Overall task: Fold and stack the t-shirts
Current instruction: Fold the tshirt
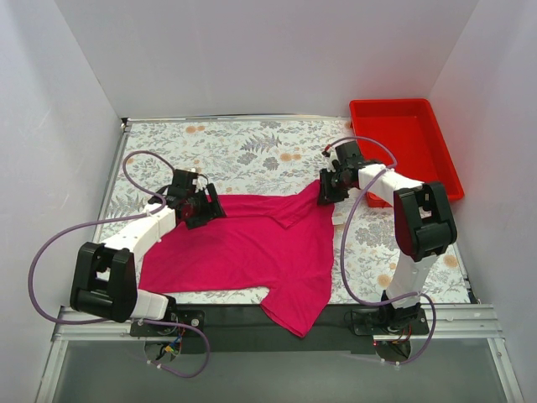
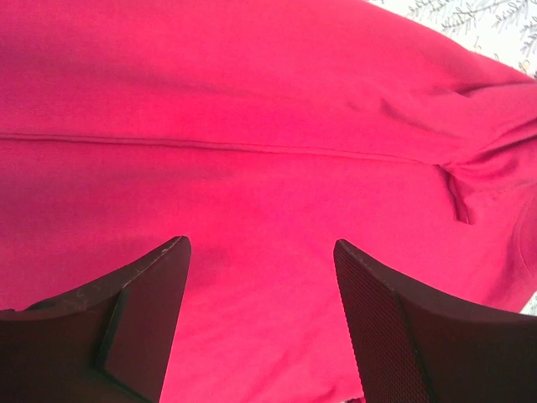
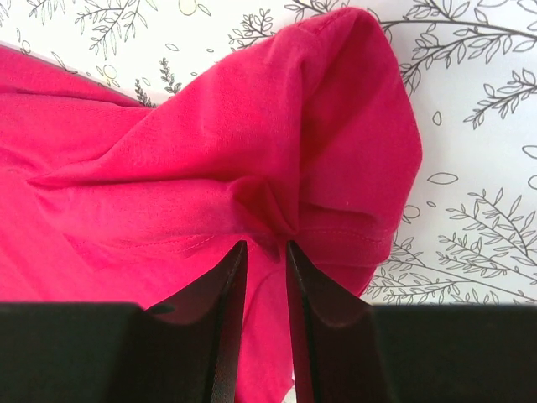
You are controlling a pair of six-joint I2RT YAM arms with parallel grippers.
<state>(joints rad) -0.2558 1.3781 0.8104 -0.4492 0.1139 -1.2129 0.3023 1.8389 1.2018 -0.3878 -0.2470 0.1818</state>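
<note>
Right gripper (image 3: 266,245) has its black jaws a little apart, with a bunched fold of the pink t-shirt (image 1: 252,243) at their tips. Left gripper (image 2: 260,243) is wide open over the shirt, which lies spread on the flowery table (image 1: 252,151), one end hanging off the near edge.

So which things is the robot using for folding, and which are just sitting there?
For the job: pink t-shirt, left gripper, right gripper.
Just lying about: red bin, flowery table cover.

Bright, even light, soft shadows; wrist close-ups slightly blurred.
</note>
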